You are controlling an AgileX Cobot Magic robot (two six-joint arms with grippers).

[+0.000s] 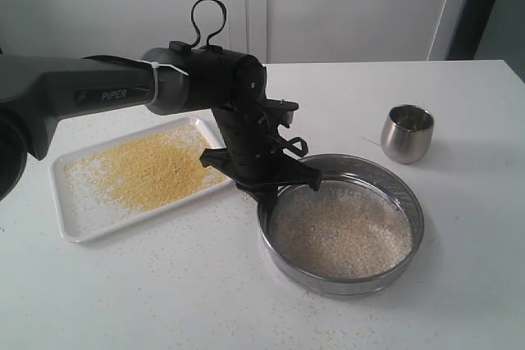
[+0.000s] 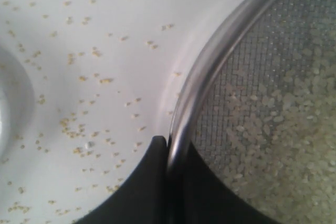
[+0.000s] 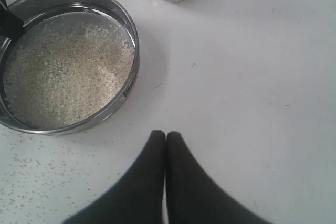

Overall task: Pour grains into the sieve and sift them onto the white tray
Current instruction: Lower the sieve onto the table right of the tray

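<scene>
Grains [image 1: 340,231] of the pale, rice-like sort cover the mesh inside the wide round shallow steel sieve [image 1: 344,286], while the fine golden-yellow granules [image 1: 152,171] lie spread over the flat white rectangular tray [image 1: 74,231]

Everything stands on a plain white worktop [image 1: 459,284]. The long black left arm [image 1: 98,92] reaches in from the left of the exterior view and bends down between the two vessels. The white tray lies on the left, its yellow layer thickest in the middle and thinning toward the rim. The sieve is near it on the right, beside the tray and not over it, and looks to rest on the worktop. Its pale grains form a fairly even bed, and in the left wrist view bare grey mesh shows close to the wall. Behind the sieve and apart from it stands a small rounded steel cup [image 1: 407,133], upright; what it holds cannot be made out.

The left claw [image 2: 167,142] is closed on the sieve's rim at the side nearest the tray, one black finger [image 2: 152,171] outside the steel wall and the other inside it. The right claw [image 3: 166,136] hovers above bare worktop just beside the sieve, its two fingers pressed together with nothing between them; the exterior view does not show it.

Loose yellow specks [image 2: 73,127] dot the worktop round the tray and the sieve
</scene>
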